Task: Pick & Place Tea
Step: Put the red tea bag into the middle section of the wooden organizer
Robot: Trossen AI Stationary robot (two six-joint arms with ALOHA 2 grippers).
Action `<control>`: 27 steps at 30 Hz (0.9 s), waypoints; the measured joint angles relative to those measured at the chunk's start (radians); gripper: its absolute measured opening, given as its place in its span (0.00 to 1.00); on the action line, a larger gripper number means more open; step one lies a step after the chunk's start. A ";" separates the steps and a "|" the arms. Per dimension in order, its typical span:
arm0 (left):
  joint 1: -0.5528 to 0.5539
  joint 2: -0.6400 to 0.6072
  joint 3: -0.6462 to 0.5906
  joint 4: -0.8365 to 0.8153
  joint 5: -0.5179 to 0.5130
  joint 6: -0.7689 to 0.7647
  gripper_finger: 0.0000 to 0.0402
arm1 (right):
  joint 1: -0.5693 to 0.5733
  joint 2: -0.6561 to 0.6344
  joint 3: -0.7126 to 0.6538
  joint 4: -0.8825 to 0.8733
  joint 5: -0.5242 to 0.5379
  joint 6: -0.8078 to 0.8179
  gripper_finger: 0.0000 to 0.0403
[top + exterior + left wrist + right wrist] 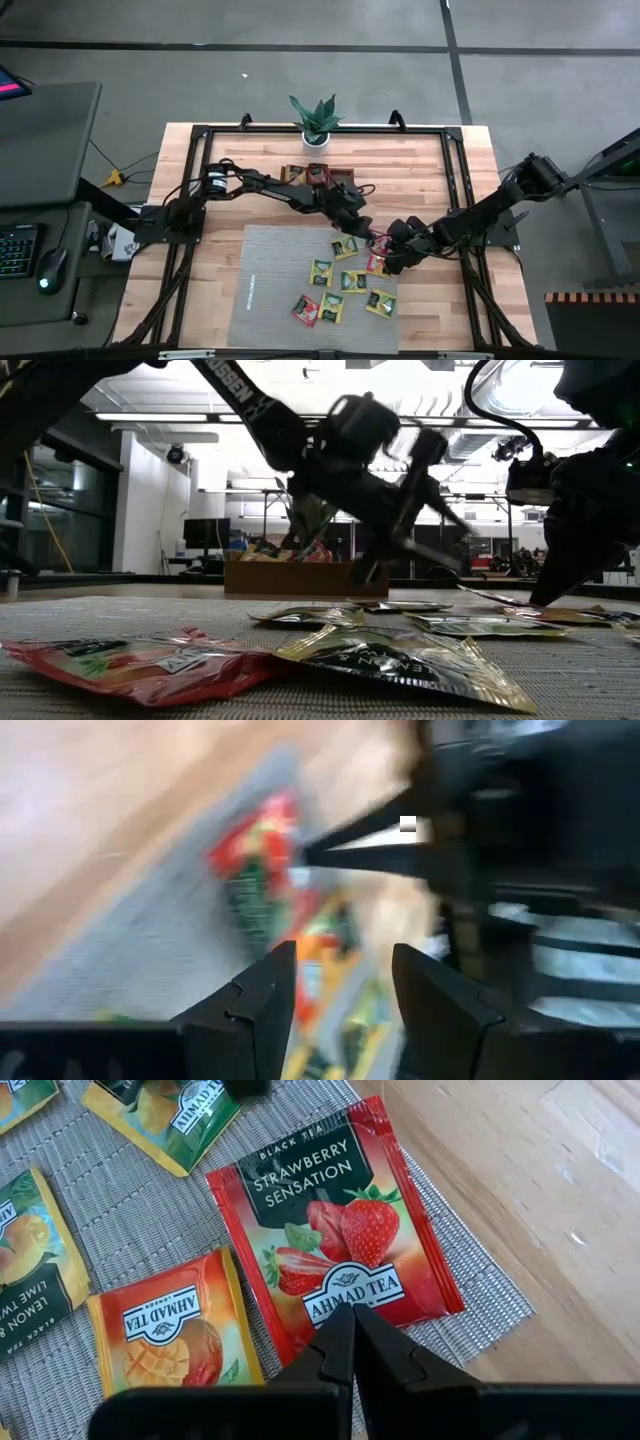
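Observation:
Several small tea sachets, green-yellow (322,272), orange (170,1330) and red (306,310), lie flat on a grey ribbed mat (270,290). At the mat's right edge lies a red strawberry sachet (340,1210), with my right gripper (352,1325) shut and its tips on it. In the high view this gripper (383,262) reaches in from the table's right. My left gripper (358,222) hangs open just beyond the mat's far right part. Nothing is between its fingers (265,1000), and blurred sachets show past them. My right gripper sets its shut fingertips on the printed face of the red strawberry sachet, by the brand label (345,1292) close to one edge. The fingers slant down from the table's right. The sachet lies flat on the mat. No fold or edge shows between the tips.
A brown wooden tray (300,176) holding a few sachets stands at the far middle of the table, and a small potted plant (316,122) is behind it. A black frame runs around the table top. The two grippers are close together over the mat's right part.

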 joint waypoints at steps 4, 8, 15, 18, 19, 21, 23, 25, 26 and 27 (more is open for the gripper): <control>0.000 -0.003 0.024 -0.041 -0.041 0.005 0.41 | 0.000 0.000 0.000 0.001 0.002 0.000 0.00; 0.000 -0.003 0.022 -0.091 -0.107 0.030 0.41 | 0.000 0.000 0.000 0.004 0.004 0.000 0.00; -0.005 -0.002 0.022 -0.111 -0.141 0.058 0.41 | 0.001 0.000 0.000 0.005 0.008 0.000 0.00; -0.013 -0.002 0.023 -0.116 -0.161 0.062 0.41 | 0.000 0.000 0.000 0.006 0.009 0.000 0.00; -0.014 -0.002 0.023 -0.125 -0.175 0.067 0.41 | 0.000 0.000 0.000 0.006 0.010 0.000 0.00; -0.019 -0.002 0.022 -0.138 -0.182 0.080 0.41 | 0.000 0.000 0.000 0.006 0.010 0.000 0.00; -0.019 -0.002 0.022 -0.147 -0.191 0.084 0.41 | 0.000 0.000 0.000 0.007 0.010 0.000 0.00; -0.019 -0.002 0.022 -0.155 -0.194 0.089 0.41 | 0.000 0.000 0.000 0.007 0.010 0.000 0.00; -0.019 -0.002 0.022 -0.154 -0.194 0.090 0.41 | 0.000 0.000 0.000 0.008 0.011 0.000 0.00; -0.019 -0.002 0.022 -0.151 -0.194 0.091 0.41 | 0.000 0.000 0.000 0.008 0.011 0.000 0.00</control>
